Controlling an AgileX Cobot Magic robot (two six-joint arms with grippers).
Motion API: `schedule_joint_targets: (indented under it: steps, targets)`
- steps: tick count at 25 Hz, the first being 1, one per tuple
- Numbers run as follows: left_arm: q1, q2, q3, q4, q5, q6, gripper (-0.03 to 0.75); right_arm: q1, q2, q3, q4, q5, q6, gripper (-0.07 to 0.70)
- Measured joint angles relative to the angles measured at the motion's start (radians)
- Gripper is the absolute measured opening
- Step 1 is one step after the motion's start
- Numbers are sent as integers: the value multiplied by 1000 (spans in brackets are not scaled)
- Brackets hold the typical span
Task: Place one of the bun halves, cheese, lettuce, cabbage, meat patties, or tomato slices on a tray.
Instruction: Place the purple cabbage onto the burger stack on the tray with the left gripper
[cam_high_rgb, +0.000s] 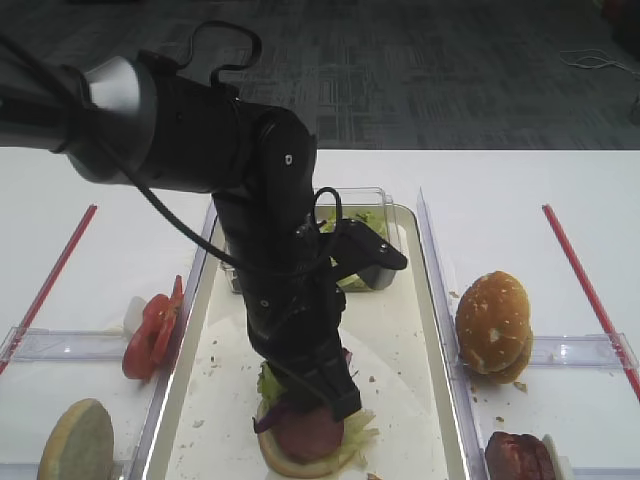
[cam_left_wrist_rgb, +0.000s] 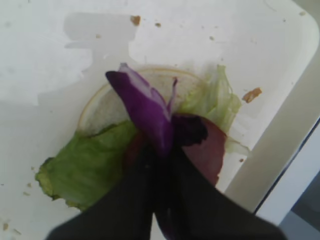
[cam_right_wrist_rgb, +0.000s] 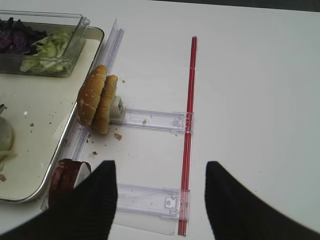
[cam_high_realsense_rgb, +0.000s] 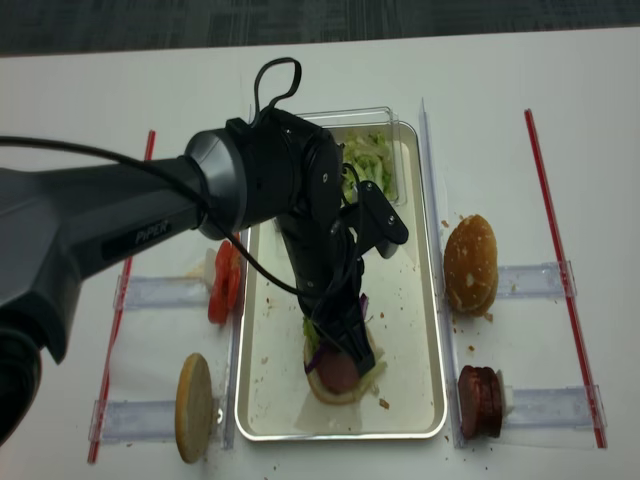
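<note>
- White surface (cam_high_realsense_rgb: 330, 70) all around, dark grey carpet past its far edge.
- On it sits the tray (cam_high_realsense_rgb: 270, 400), long and cream with silvery rims, crumbs scattered over it.
- Left tool (cam_left_wrist_rgb: 160, 165) is down over the near end of the tray, pinched closed on a strip of purple cabbage (cam_left_wrist_rgb: 145, 107). The leaf sticks out past the fingertips, glossy with a paler edge.
- Right under that tool is a half-built stack: a pale bun half (cam_left_wrist_rgb: 102, 107) lying flat, green lettuce (cam_left_wrist_rgb: 82, 167) spilling to one side, and a reddish-brown meat patty (cam_left_wrist_rgb: 205, 150) on top. The cabbage looks right at the patty, but I can't tell if it's actually touching.
- Beyond the left tool, at the far end of the tray, a clear plastic tub (cam_right_wrist_rgb: 75, 37) holds more lettuce and purple cabbage.
- Out to the left tool's left, off the tray, tomato slices (cam_high_realsense_rgb: 222, 285) stand on edge in a clear holder, and a pale bun half (cam_high_realsense_rgb: 195, 405) stands nearer the camera.
- Right tool (cam_right_wrist_rgb: 160, 200) hangs off the tray's right side with its two dark fingers (cam_right_wrist_rgb: 97, 197) spread wide, nothing between them.
- Ahead of the right tool are seeded bun halves (cam_right_wrist_rgb: 97, 97) propped on edge, and just beside its left finger some dark patties (cam_high_realsense_rgb: 480, 400).
- Red strips (cam_right_wrist_rgb: 190, 125) run along both outer sides.
</note>
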Motion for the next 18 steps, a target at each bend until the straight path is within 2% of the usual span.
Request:
schedule_joint_targets:
  steps: [10, 18]
  targets:
    - [0, 0, 0, -1, 34, -94, 71, 0, 0, 0, 0, 0, 0, 405]
    - [0, 0, 0, -1, 39, -112, 85, 0, 0, 0, 0, 0, 0, 405]
